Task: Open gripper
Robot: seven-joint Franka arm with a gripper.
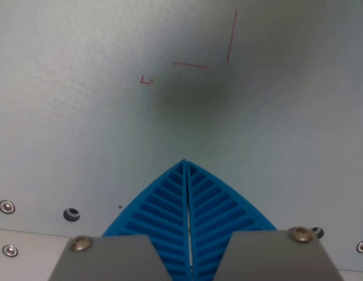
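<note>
My gripper (185,161) fills the bottom middle of the wrist view. Its two blue ribbed fingers (164,205) are pressed together along a thin seam and meet in a point. Nothing is held between them. They hang above a pale grey-white table surface (82,117), with a soft dark shadow on the surface just beyond the tip.
Thin red pen marks (192,65) are drawn on the surface ahead, with a longer red line (232,36) to their right. Screws (6,206) and a hole (71,214) sit along a panel seam at the lower left, and more screws at the lower right.
</note>
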